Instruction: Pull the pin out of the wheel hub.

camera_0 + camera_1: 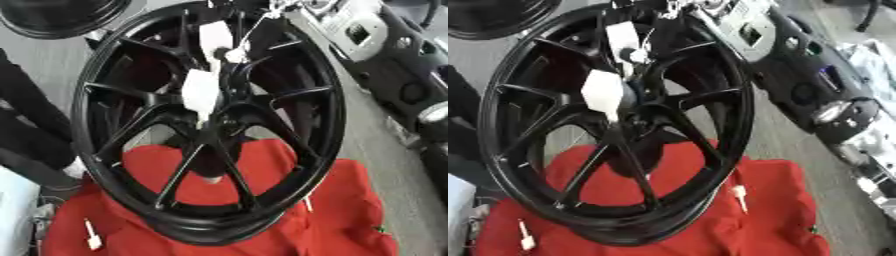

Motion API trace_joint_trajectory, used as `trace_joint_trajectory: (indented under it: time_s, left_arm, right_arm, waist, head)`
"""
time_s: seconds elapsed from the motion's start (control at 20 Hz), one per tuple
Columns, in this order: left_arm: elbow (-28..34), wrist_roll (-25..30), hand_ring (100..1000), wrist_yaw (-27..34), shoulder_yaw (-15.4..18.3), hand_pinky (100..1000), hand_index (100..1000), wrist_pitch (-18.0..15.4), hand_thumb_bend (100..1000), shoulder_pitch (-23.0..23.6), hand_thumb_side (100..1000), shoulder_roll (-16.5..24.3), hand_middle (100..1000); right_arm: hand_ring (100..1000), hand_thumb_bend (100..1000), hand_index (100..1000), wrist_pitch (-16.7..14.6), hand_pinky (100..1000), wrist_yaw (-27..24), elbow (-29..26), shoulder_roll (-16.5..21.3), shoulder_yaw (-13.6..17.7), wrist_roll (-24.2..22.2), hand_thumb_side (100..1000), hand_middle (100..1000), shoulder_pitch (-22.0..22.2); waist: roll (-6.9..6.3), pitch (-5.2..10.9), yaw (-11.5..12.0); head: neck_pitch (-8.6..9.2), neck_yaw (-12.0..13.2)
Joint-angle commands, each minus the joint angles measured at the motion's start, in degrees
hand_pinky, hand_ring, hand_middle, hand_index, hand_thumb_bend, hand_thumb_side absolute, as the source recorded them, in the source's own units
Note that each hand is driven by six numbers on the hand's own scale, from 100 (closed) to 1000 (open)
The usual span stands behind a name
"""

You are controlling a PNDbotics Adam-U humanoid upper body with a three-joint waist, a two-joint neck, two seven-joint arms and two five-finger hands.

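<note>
2 white pins (739, 196) on red cloth (350, 200); black wheel (210, 125) upright.

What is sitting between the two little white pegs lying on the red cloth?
The bottom rim of the black wheel stands between them. The right eye view shows one white peg left of the rim and the other peg right of it, all on the red cloth.

No lettering, label or number can be read anywhere.

wheel (210, 125) upright on cloth (350, 210), pin (739, 196) right
</note>
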State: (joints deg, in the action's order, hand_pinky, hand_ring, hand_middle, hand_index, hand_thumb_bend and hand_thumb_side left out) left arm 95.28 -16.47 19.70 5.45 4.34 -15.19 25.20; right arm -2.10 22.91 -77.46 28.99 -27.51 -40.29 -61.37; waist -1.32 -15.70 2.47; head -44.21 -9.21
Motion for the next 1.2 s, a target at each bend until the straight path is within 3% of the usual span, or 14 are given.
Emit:
trace_joint_trajectory:
  time_s: [0.05, 0.45, 0.6, 0.7, 0.9, 1.2]
  left_arm:
    - [0.5, 0.1, 789, -0.1, 0.6, 762, 789, 0.1, 100, -0.3, 805, 1.2, 723]
    - [0.3, 0.3, 790, -0.2, 0.5, 763, 789, 0.2, 100, -0.3, 805, 1.2, 724]
    - [0.3, 0.4, 790, -0.2, 0.5, 763, 789, 0.2, 100, -0.4, 806, 1.2, 725]
    - [0.3, 0.4, 791, -0.3, 0.5, 764, 789, 0.2, 100, -0.4, 807, 1.2, 725]
    - [0.1, 0.5, 791, -0.3, 0.5, 764, 790, 0.3, 100, -0.3, 807, 1.2, 725]
    - [-0.1, 0.5, 792, -0.5, 0.6, 765, 790, 0.3, 100, -0.2, 807, 1.2, 726]
  right_arm:
    - [823, 246, 807, -0.5, 850, 0.2, -0.2, 1.2, 1.0, 0.2, 237, 700, -0.5]
    - [817, 221, 783, -0.2, 844, -0.3, -0.7, 1.9, 1.1, 0.6, 215, 669, 0.1]
    - [806, 155, 739, 0.7, 838, -1.1, -0.8, 1.9, 1.2, 1.3, 201, 611, 0.1]
    - [796, 100, 708, 1.7, 835, -2.3, -0.9, 1.9, 1.3, 2.0, 195, 572, 0.1]
    - [770, 100, 640, 4.7, 825, -5.8, -1.6, 1.9, 1.5, 3.5, 211, 495, -0.1]
    - [706, 100, 501, 9.0, 795, -9.3, -2.3, 2.1, 1.9, 6.3, 156, 364, -0.2]
  waist:
    - [-0.21, 0.83, 0.1]
    - [-0.35, 0.65, 0.2]
    - [-0.41, 0.65, 0.1]
    - [-0.44, 0.67, 0.1]
    - [-0.44, 0.72, 0.0]
    - [-0.39, 0.8, 0.0]
  head:
    - [0.09, -0.3]
    - [0.14, -0.4]
    - [0.09, -0.4]
    - [0.09, -0.4]
    - [0.09, -0.4]
    - [0.09, -0.5]
